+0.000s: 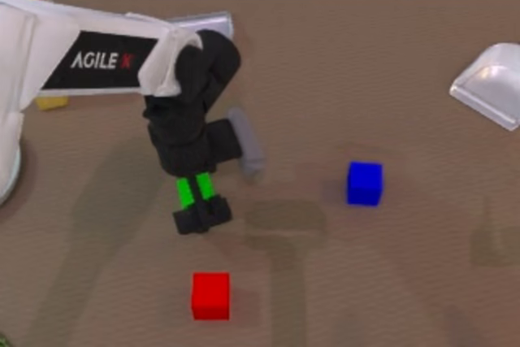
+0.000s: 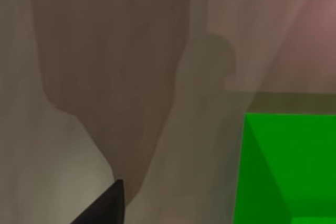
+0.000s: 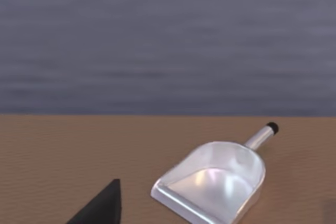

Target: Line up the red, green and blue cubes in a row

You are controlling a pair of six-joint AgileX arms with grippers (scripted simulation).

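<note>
The left gripper [image 1: 200, 207] of an AgileX arm hangs above the brown surface [image 1: 390, 282], its jaws open around the green cube [image 1: 193, 190]. The red cube [image 1: 210, 295] lies on the surface just beyond the jaws' tips; the blue cube [image 1: 364, 183] sits well off to the jaws' right side in the top view. The cubes look light, rigid and smooth-faced, best pinched on two opposite flat sides. The right arm is parked out of the top view, near a metal scoop [image 3: 215, 182].
</note>
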